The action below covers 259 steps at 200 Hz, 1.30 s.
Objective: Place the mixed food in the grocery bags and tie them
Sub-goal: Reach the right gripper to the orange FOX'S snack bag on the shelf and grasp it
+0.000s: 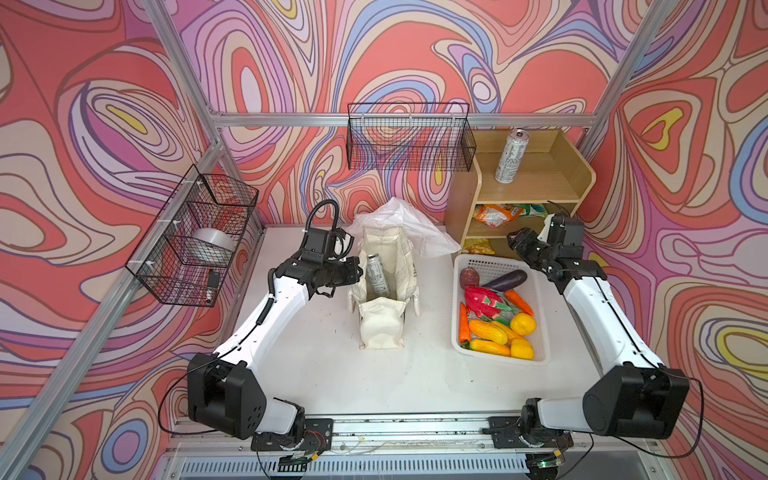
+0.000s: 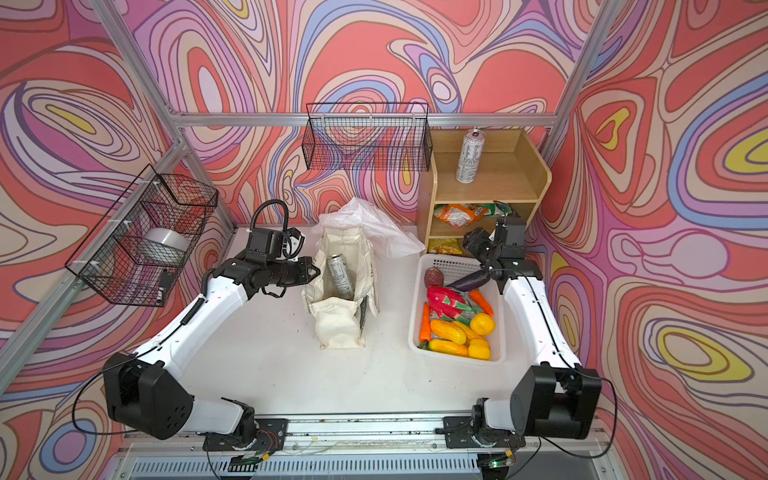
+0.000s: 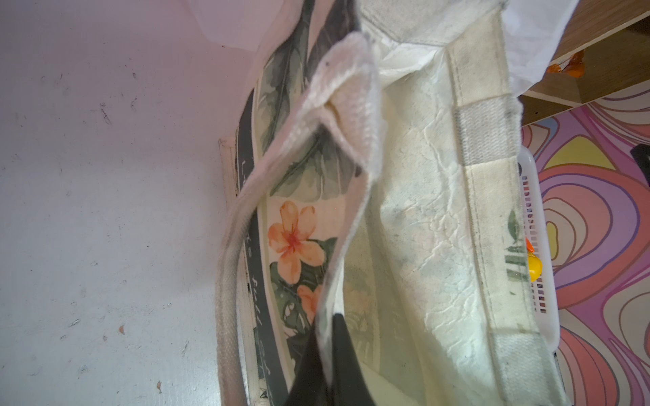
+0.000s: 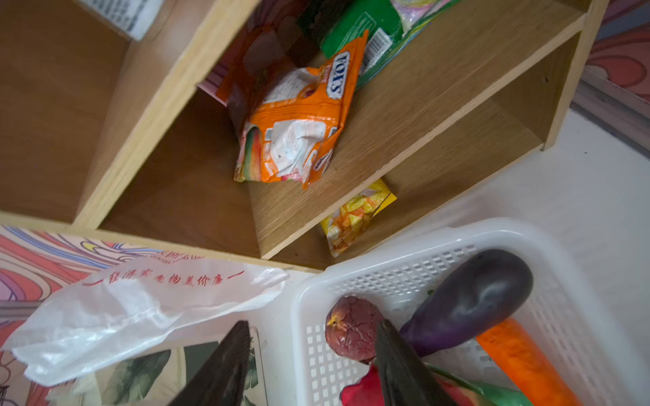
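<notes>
Left pincer (image 1: 356,270): pressed together on the left rim of the canvas tote (image 1: 382,328). In the left wrist view the cloth edge sits pinched between its black fingers (image 3: 343,351).
Right pincer (image 1: 514,243): spread, with nothing between its fingers (image 4: 397,365). It hangs above the far end of the basket (image 1: 486,264), just in front of the wooden shelf (image 1: 532,191).
Canvas tote: stands upright and open at mid-desk, with a leaf and flower print on its side.
Cans: one silver can (image 1: 377,276) leans inside the tote. A second can (image 1: 509,156) stands on top of the wooden shelf.
Plastic bag (image 1: 399,220): white with red print, lying crumpled on the desk (image 1: 332,374). It touches the far side of the tote and sits left of the shelf.
Basket: white and perforated, on the right of the desk and well apart from the tote.
Produce in the basket: a purple eggplant (image 1: 505,280) and a dark red round fruit (image 4: 351,327) lie at the far end. A pink dragon fruit (image 1: 482,301) is in the middle, with one carrot (image 1: 463,322) along the left wall and another carrot (image 1: 519,301) to the right. The yellow vegetables (image 1: 523,324) fill the near end.
Snack packets: an orange packet (image 4: 299,119) and a green packet (image 4: 365,31) lie on the shelf's middle level. A yellow packet (image 4: 358,211) lies on the bottom level.
</notes>
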Each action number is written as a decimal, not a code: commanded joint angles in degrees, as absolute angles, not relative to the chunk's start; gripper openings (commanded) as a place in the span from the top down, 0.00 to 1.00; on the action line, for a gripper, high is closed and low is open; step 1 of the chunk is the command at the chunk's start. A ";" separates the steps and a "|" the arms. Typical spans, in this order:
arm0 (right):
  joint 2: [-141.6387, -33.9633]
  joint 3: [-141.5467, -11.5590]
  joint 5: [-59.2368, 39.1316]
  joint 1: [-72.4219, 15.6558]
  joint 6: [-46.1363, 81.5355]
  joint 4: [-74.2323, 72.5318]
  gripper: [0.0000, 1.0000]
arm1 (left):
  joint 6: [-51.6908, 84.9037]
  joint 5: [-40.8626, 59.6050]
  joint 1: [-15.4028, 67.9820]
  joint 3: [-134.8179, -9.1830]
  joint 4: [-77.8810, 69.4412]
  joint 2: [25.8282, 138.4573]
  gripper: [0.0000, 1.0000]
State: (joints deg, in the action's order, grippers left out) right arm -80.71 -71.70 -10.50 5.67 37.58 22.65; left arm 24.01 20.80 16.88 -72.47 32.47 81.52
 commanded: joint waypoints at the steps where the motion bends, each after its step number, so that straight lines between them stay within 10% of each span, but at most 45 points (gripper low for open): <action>1: -84.53 -74.23 -13.44 6.54 39.22 17.93 0.42 | 23.38 20.75 17.22 -71.10 34.37 81.21 1.00; 155: -106.55 -86.90 -14.85 7.98 42.11 4.39 0.46 | 23.02 21.14 17.20 -73.13 35.77 84.37 1.00; 259: -104.52 -80.57 -17.08 8.00 44.74 -1.85 1.00 | 22.59 20.76 17.20 -73.48 36.04 85.27 1.00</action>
